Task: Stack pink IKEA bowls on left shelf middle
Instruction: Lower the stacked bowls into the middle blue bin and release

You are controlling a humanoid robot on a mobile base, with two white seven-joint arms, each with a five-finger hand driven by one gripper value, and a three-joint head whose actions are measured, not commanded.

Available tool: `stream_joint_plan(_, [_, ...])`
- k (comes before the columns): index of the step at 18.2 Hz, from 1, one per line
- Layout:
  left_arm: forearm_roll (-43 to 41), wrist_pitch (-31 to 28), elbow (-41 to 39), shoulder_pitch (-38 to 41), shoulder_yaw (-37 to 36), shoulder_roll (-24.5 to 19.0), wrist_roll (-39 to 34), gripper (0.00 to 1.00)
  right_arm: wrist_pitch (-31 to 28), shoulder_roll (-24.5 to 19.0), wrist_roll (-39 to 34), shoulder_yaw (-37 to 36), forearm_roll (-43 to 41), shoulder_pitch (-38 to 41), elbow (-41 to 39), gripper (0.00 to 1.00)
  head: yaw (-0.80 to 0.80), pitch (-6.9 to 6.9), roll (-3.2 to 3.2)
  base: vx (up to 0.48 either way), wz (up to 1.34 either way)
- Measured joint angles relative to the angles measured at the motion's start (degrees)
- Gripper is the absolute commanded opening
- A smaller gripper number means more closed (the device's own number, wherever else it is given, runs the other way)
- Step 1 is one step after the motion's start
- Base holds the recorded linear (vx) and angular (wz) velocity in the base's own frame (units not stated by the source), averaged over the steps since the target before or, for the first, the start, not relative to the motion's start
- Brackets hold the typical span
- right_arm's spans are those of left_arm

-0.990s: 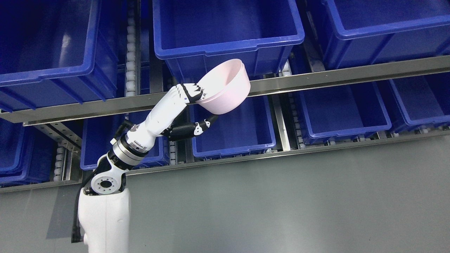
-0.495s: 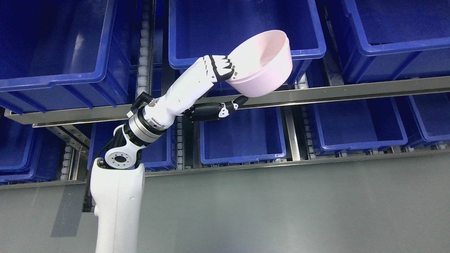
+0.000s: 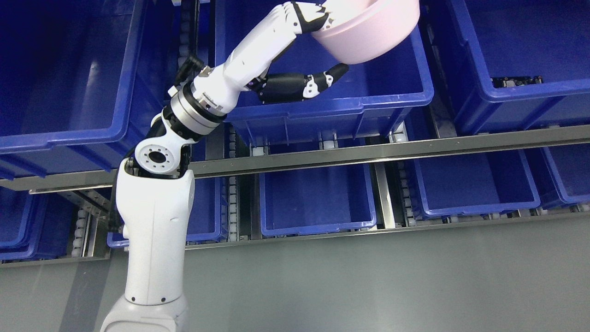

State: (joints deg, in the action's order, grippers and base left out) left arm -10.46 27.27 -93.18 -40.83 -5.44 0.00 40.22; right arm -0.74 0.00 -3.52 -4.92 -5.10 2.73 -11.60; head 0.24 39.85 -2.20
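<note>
My left hand (image 3: 322, 44) is shut on a pink bowl (image 3: 368, 32): the fingers hook over its near rim and the thumb (image 3: 322, 83) reaches under its base. The bowl hangs tilted at the top edge of the head view, partly cut off, over the middle blue bin (image 3: 332, 101) of the upper shelf row. The arm comes up from the lower left. No other pink bowl shows. The right arm is out of view.
Blue bins fill two shelf rows: upper left (image 3: 69, 133), upper right (image 3: 521, 92), and lower ones (image 3: 318, 226) (image 3: 474, 207). A steel rail (image 3: 368, 154) runs between the rows. Small dark parts (image 3: 516, 81) lie in the upper right bin. Grey floor (image 3: 368, 286) lies below.
The left arm has lifted the bowl up and to the right, from in front of the rail to over the upper middle bin. The camera view has also shifted.
</note>
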Motion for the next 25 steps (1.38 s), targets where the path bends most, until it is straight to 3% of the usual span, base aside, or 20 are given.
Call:
stream_joint_plan(2, [-3.12, -7.66, 1.38, -2.18, -0.21, -0.02, 0.70, 0.05, -0.01, 0.00, -0.01, 0.00, 0.00, 0.01, 0.00, 1.00, 0.00, 0.00, 0.00, 0.146, -0.11])
stream_joint_plan(5, [-7.40, -14.20, 3.89, -4.73, -0.90, -0.89, 4.20, 0.05, -0.01, 0.00, -0.01, 0.00, 0.00, 0.01, 0.00, 1.00, 0.00, 0.00, 0.00, 0.126, -0.07])
stream_joint_plan(13, [-12.28, -17.78, 7.79, -6.52, -2.21, -2.68, 6.55, 0.10, -0.01, 0.00, -0.01, 0.00, 0.00, 0.01, 0.00, 1.00, 0.00, 0.00, 0.00, 0.054, -0.04])
stream_joint_plan(25, [-13.25, -19.91, 10.15, -5.96, -1.76, -3.37, 5.06, 0.81, -0.22, 0.00, -0.01, 0.00, 0.00, 0.00, 0.00, 1.00, 0.00, 0.00, 0.00, -0.002, 0.00])
